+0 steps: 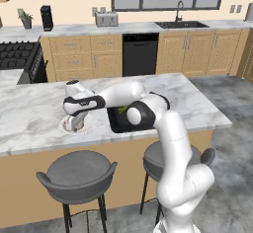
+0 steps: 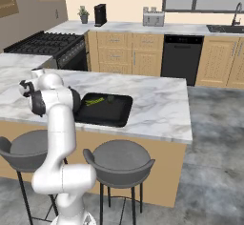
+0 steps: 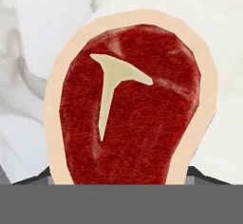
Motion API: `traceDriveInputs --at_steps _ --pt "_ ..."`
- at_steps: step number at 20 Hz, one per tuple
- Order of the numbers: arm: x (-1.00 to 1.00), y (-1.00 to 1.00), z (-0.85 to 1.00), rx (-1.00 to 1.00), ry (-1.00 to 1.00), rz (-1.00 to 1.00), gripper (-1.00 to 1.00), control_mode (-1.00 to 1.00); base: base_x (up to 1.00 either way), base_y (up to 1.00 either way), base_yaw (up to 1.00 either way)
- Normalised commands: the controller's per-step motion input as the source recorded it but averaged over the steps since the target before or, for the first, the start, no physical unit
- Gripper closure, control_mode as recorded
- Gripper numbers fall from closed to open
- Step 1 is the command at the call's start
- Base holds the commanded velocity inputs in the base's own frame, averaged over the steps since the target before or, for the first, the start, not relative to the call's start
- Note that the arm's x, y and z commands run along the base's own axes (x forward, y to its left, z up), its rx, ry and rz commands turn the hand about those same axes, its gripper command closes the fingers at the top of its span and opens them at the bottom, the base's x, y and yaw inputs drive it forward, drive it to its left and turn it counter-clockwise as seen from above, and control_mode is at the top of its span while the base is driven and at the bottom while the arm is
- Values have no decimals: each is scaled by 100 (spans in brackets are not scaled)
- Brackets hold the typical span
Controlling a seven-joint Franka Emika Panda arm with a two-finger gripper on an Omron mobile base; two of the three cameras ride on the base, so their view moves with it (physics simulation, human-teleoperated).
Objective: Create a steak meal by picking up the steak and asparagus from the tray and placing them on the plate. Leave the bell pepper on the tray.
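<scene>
steak [image 3: 130, 104] directly under gripper [image 1: 75, 123], over the white plate [image 1: 89, 123], long axis running along the hand view's vertical. fingertips hidden behind the meat; cannot tell whether gripped or let go. asparagus [image 2: 95, 101] lies on tray [image 2: 121, 116], off to the arm's right.

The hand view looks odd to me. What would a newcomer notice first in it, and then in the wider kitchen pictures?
First the steak: a raw red slab with a pale fat rim and a T-shaped bone mark, looming close before the camera with the white plate behind it. In the wider views, the white arm bends low over the marble island, its claw at the plate, and beside it sits the black tray with a bright green asparagus stalk.
</scene>
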Motion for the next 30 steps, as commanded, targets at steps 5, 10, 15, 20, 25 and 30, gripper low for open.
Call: traceDriveInputs --at_steps 5,10,15,20,25,30 --pt "37 0 -26 0 0 0 -100 -100 0 0 0" --pt "-12 -3 -7 0 -2 0 -100 -100 0 0 0" --pt "-55 -34 0 0 -7 0 -100 -100 0 0 0" --pt "-57 -53 4 0 -8 -1 -100 -100 0 0 0" --pt "-49 -48 46 2 -22 -2 -100 -100 0 0 0" --pt "-30 -31 70 0 -15 -5 -100 -100 0 0 0"
